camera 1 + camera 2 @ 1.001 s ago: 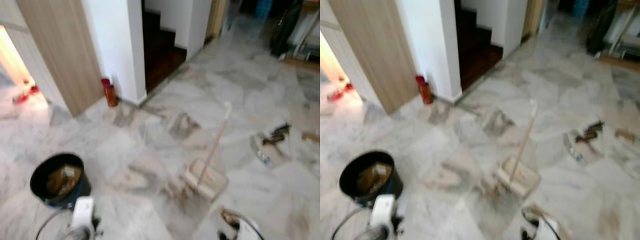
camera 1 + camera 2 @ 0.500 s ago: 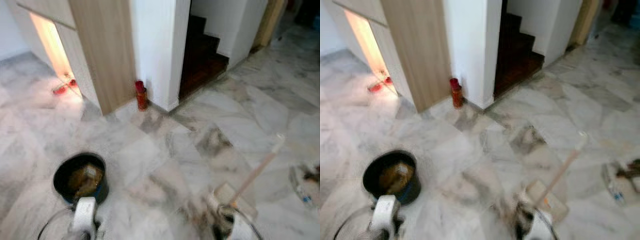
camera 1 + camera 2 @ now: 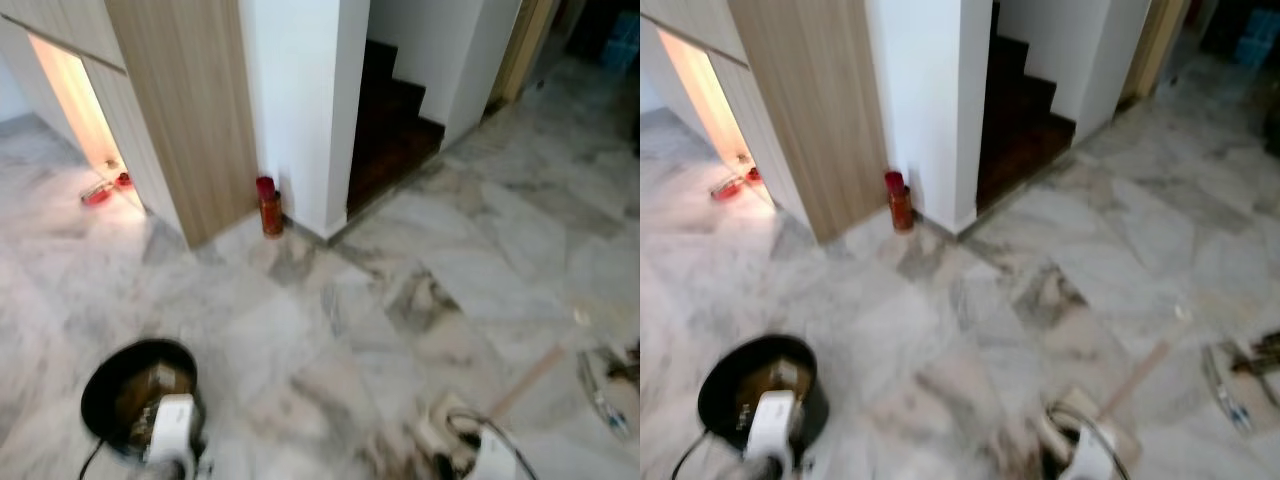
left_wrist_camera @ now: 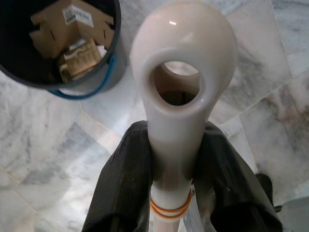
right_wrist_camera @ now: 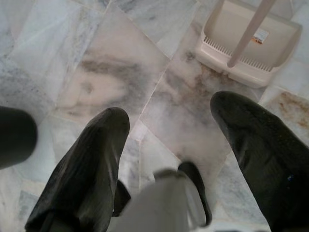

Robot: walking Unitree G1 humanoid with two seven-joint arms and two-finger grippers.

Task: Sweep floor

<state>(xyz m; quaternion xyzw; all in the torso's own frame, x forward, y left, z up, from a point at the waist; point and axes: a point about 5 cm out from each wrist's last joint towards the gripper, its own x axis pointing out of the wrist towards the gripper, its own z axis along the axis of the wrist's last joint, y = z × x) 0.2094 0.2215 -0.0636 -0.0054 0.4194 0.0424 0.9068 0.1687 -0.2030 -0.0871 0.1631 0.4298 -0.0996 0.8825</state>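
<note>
My left gripper [image 4: 174, 166] is shut on the cream handle [image 4: 181, 72] of a broom, just below its round hanging hole. Behind it on the floor stands a black bin [image 4: 63, 46] with cardboard scraps inside; it is at the lower left in the head views [image 3: 135, 390]. My right gripper [image 5: 171, 121] hangs open above the marble floor with nothing between its fingers. A beige dustpan [image 5: 251, 46] lies on the floor just beyond it, its long handle [image 3: 530, 372] slanting up to the right. Scraps of litter [image 3: 1240, 380] lie at the far right.
A red spray can [image 3: 267, 206] stands against the white pillar [image 3: 300, 100]. A wooden cupboard panel [image 3: 185, 110] is to its left, dark stair steps [image 3: 395, 120] to its right. Marble floor [image 3: 330, 300] spreads open between the bin and the dustpan.
The whole picture has swung to the left and come nearer, so the camera moved. The bin and dustpan now sit lower in view. Nothing on the floor has itself visibly moved.
</note>
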